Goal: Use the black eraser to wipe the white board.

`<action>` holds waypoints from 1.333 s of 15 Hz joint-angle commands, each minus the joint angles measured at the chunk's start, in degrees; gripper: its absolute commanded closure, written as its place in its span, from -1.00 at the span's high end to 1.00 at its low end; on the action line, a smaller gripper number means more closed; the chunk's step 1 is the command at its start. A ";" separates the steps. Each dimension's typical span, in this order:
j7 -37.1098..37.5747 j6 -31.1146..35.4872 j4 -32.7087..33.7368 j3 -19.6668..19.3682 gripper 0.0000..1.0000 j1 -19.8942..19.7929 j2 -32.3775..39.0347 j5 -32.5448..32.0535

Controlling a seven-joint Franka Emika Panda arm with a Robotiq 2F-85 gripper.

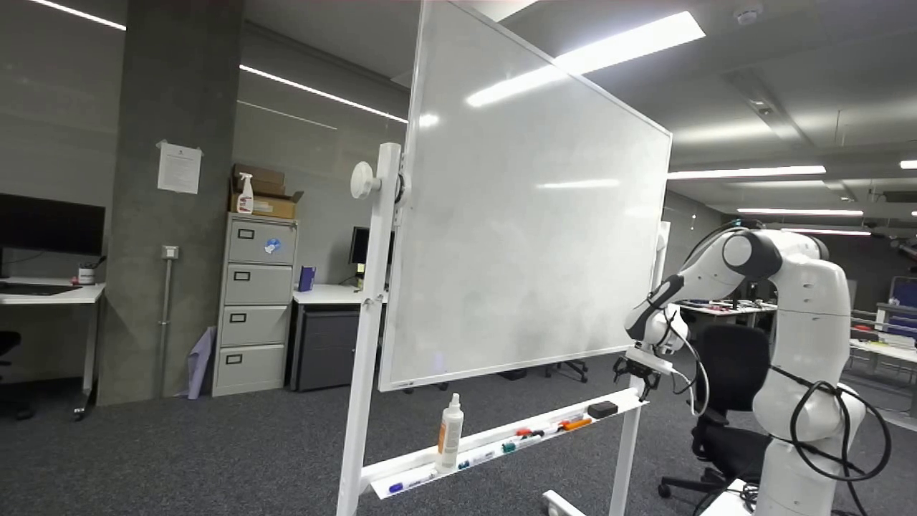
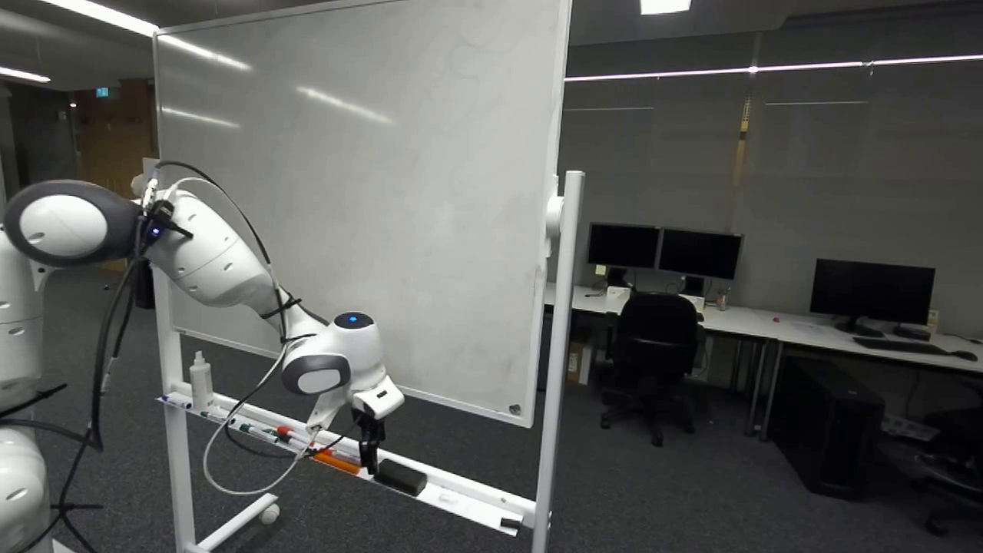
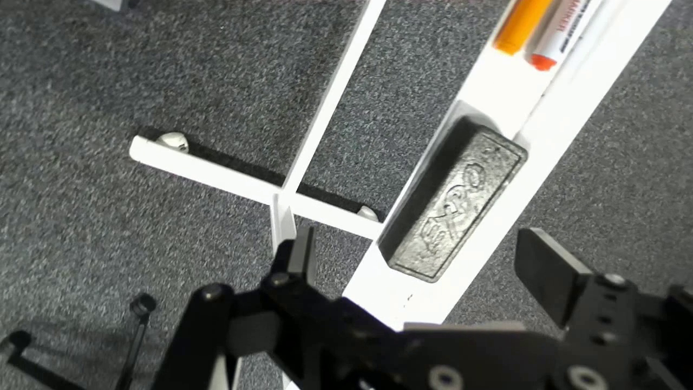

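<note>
Gripper (image 3: 417, 248): jaws were held well apart.
Black eraser (image 3: 457, 206): was seen lying on the tray (image 3: 503, 89), at the gripper's one o'clock in the wrist view.
Orange marker (image 3: 523, 24): was seen there at the eraser's one o'clock.
White board (image 1: 523, 222): was mounted at the tray's twelve o'clock in an exterior view.

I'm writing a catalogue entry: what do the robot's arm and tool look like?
The Franka Panda arm is white and rounded, with dark grey joint bands and a blue light on its wrist. Black cables and a white cable loop outside it. The tool is black, with two blocky fingers.
</note>
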 commanded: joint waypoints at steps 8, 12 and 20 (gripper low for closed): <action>9.19 -17.07 -6.81 1.08 1.00 -9.69 -20.86 -49.44; -1.02 -29.93 -8.06 3.24 1.00 -6.77 -29.55 -44.41; -6.73 -43.21 -10.05 8.34 1.00 0.10 -44.31 -40.71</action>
